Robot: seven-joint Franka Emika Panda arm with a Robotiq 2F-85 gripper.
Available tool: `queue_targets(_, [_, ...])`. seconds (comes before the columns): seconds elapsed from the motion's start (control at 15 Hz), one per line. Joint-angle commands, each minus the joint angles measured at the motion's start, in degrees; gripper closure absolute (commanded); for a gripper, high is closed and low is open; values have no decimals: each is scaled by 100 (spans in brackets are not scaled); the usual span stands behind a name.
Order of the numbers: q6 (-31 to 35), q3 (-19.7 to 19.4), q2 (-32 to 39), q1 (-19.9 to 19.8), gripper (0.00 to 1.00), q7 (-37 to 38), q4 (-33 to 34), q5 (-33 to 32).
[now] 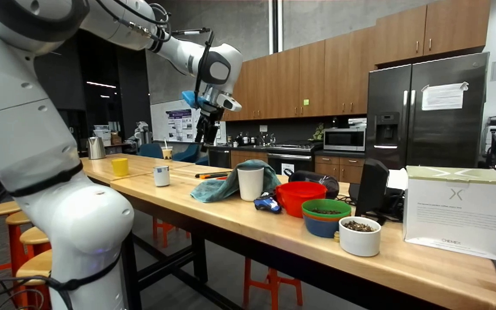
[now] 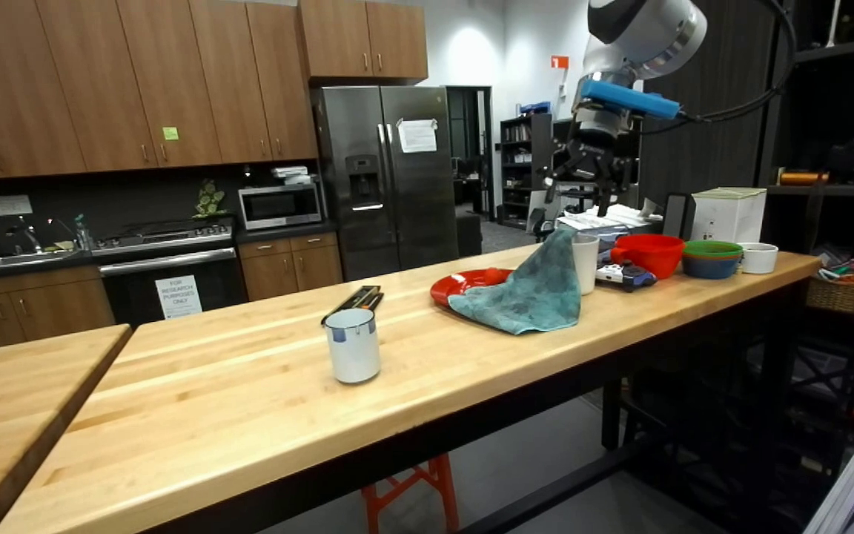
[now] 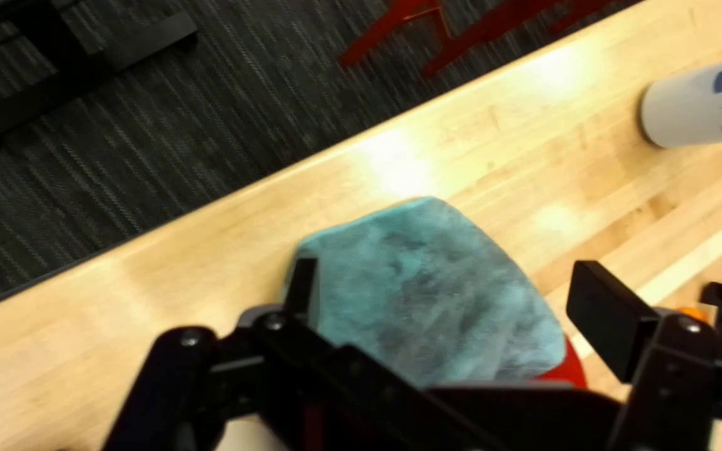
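My gripper (image 3: 449,294) is open, its black fingers (image 3: 608,319) wide apart with nothing between them. In both exterior views the gripper (image 1: 205,134) hangs well above the table. Below it, in the wrist view, lies a teal-grey towel (image 3: 423,282). The towel (image 2: 534,297) drapes over part of a red plate (image 2: 457,288) and rises against a tall white cup (image 1: 251,185). A small red object (image 2: 494,276) rests on the plate. A white mug with blue patches (image 2: 353,352) stands upright away from the towel. Black-and-orange tools (image 1: 213,175) lie near the plate.
Beside the white cup are a blue-and-white toy-like object (image 1: 268,203), a red bowl (image 1: 302,196), stacked bowls (image 1: 323,226) and a white bowl (image 1: 360,243) of dark bits. A Chemex box (image 1: 459,215) stands at the table's end. A yellow cup (image 1: 120,166) is farther off.
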Motion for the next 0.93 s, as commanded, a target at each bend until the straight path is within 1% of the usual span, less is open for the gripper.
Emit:
queue_targets(0.0, [596, 671, 467, 333, 0, 936, 621, 287])
queue_targets(0.2, [1157, 1301, 1106, 703, 0, 1935, 1347, 128])
queue_targets(0.27, [1266, 1432, 1364, 822, 0, 2242, 1651, 28])
queue_targets(0.4, [1439, 1585, 1725, 1023, 0, 2660, 2048, -173])
queue_targets(0.67, [1494, 1627, 2369, 1391, 0, 3175, 2736, -501])
queue_targets(0.73, [1384, 1536, 2390, 1397, 0, 3132, 2827, -507])
queue_targets(0.8, [1276, 1392, 2336, 1318, 0, 2940, 2813, -443])
queue_targets(0.87, [1273, 1341, 2376, 1309, 0, 2915, 2858, -418])
